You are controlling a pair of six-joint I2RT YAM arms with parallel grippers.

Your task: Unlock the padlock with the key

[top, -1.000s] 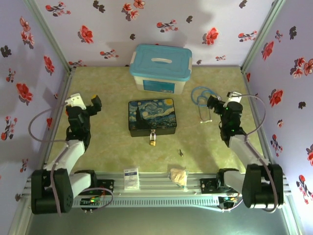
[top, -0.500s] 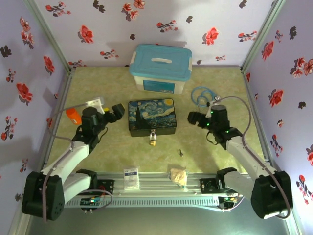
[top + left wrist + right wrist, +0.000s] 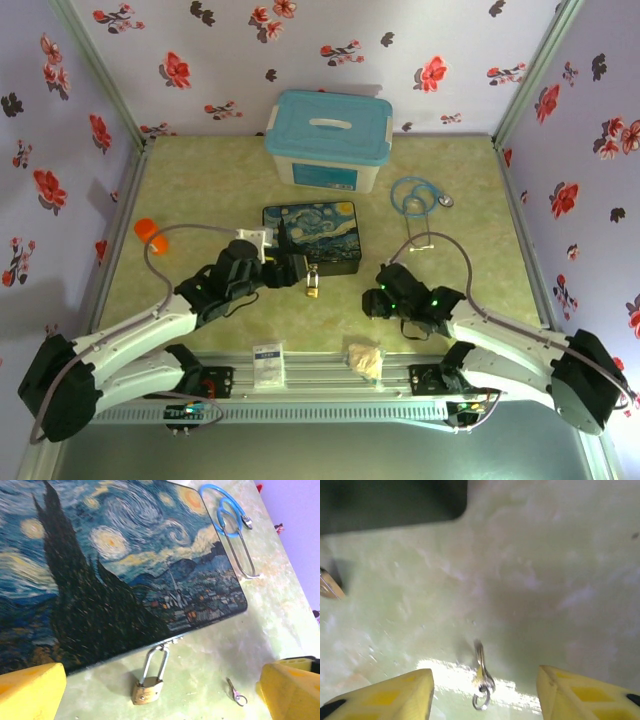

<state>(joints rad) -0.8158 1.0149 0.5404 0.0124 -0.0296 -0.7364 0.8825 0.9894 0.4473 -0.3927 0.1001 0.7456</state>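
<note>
Two things worry me here. First, the key (image 3: 481, 677) is tiny and lies flat on the counter (image 3: 200, 190), low in the middle of the right wrist view, ring end toward the bottom edge. The right hand (image 3: 378, 300) has a finger on either side of it with clear gaps, so nothing is grasped yet. If those fingers close a hair too high they'll just meet above it. If they drag on the counter, one could nudge the key first and spin or flick it away. I honestly can't tell from this blurry shot how close the tips are to the surface. Pinching it by the blade instead of the ring end would also leave too little sticking out to go in the lock.

Second, the padlock (image 3: 148, 685) hangs by its loop off the front edge of the painted box (image 3: 310, 235), body resting on the counter, bottom centre of the left wrist view. The left hand (image 3: 288, 270) is spread wide above it and holds nothing. If the lock isn't steadied, I'd bet it swivels away once the key pushes on it.
</note>
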